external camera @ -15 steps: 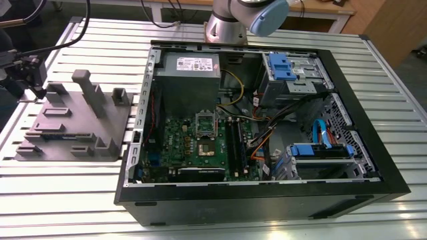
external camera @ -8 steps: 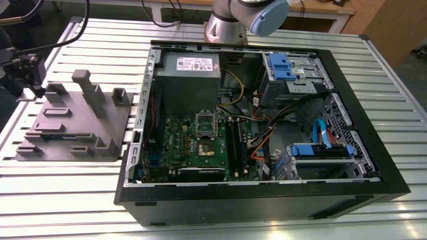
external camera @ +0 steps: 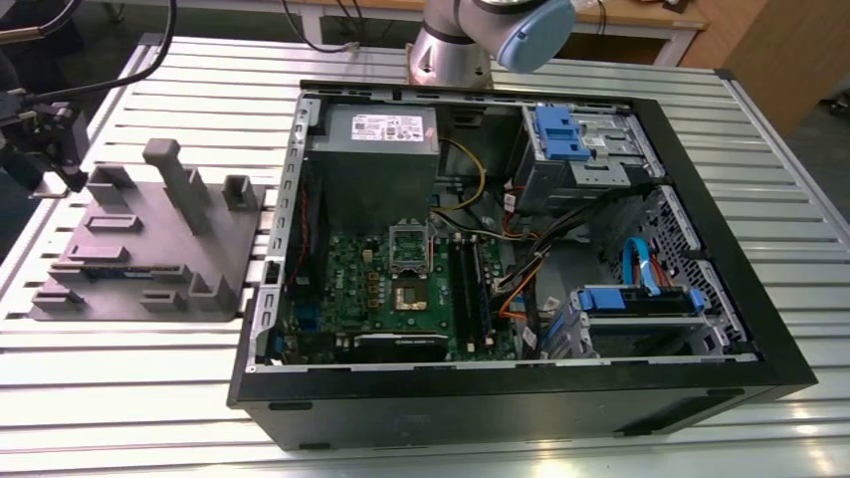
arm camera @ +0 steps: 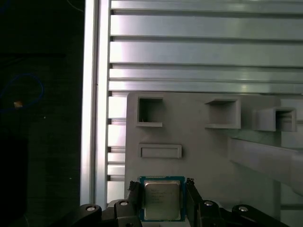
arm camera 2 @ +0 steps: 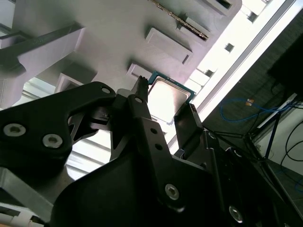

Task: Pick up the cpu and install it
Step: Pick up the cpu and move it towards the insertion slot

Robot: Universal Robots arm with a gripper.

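The gripper [arm camera: 162, 191] has its two black fingers [arm camera: 134, 193] drawn in to the width of the cpu [arm camera: 162, 201], one finger against each of two opposite edges, so the chip is gripped between the tips. In both wrist views the cpu [arm camera 2: 168, 97] turns its shiny silver-grey metal top toward the camera, with a thin green rim around it. It sits over a pale grey fixture [arm camera: 203, 156], close to one of the fixture's edges and near a shallow rectangular recess and several square pockets. The chip is raised off the fixture. The fixture lies on a table [arm camera: 189, 47] of long aluminium slats. In the exterior view the fixture [external camera: 146, 239] is at the middle left of the frame, on the table [external camera: 133, 398], with blocks and upright posts rising from it. The arm [external camera: 459, 45] has its base at the top centre of the frame, behind an open black case [external camera: 531, 403] that takes up the centre and right. Dark parts on the arm's far end show at the left edge of the frame, above the fixture. Inside the case a green board [external camera: 358, 289] lies left of centre, with the socket [external camera: 412, 292] near its middle and two black memory sticks [external camera: 465, 279] just to the exterior view's right of it. The fixture is outside the case, well apart from the socket.
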